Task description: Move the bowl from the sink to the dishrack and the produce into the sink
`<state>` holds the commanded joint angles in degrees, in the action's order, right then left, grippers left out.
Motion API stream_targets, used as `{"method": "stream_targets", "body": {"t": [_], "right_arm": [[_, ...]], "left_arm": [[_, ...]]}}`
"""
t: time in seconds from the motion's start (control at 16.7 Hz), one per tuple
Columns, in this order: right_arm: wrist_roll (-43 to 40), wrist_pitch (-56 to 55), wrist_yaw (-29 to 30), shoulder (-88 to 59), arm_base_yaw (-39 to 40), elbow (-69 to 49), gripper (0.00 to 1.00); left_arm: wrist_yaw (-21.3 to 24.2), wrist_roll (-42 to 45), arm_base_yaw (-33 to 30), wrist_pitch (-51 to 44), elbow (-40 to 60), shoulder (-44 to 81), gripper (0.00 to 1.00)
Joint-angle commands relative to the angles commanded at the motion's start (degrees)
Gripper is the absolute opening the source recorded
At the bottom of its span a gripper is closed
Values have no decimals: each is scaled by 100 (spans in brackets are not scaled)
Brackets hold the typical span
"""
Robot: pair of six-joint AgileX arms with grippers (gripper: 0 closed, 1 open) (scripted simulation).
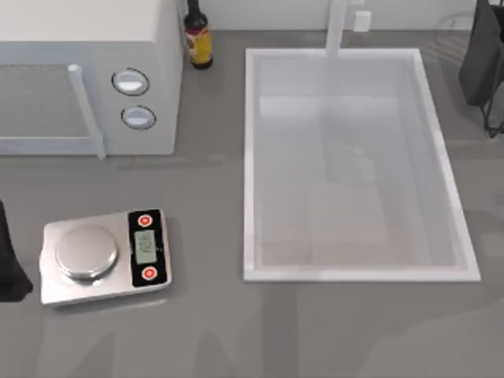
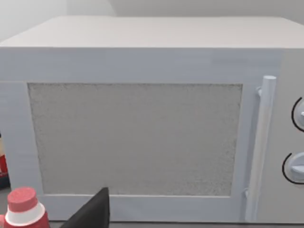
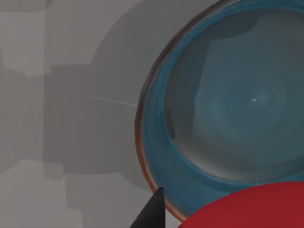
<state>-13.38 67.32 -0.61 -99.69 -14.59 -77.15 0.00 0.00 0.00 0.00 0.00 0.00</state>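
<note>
Look to right of right wrist view for bowl [image 3: 223, 109], produce [image 3: 251, 209] at lower right beside it

Cannot tell grip of right gripper [image 1: 482, 71], upper right of top view by dishrack [image 1: 450, 35]

Settle bowl level before carrying produce to sink [image 1: 339, 275]

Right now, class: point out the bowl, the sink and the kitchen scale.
bowl [image 3: 228, 109]: right wrist view, inner blue wall.
sink [image 1: 354, 275]: top view, near white rim.
kitchen scale [image 1: 87, 252]: top view, round weighing plate.
</note>
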Motion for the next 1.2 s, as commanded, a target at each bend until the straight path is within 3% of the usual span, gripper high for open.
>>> {"method": "stream_targets", "body": {"t": [0.36,0.54,0.84,1.2], "right_arm": [[33,-64,-7,-12,65,25,0],[123,-598,126,49,392,129,0],[382,-2515,644,112,1416,649,0],[688,-5621,1712,78,2959,1909,0]], "left_arm": [[0,0,0,0,0,0,100],[0,0,0,0,0,0,100],[0,0,0,0,0,0,100],[0,0,0,0,0,0,100]]}}
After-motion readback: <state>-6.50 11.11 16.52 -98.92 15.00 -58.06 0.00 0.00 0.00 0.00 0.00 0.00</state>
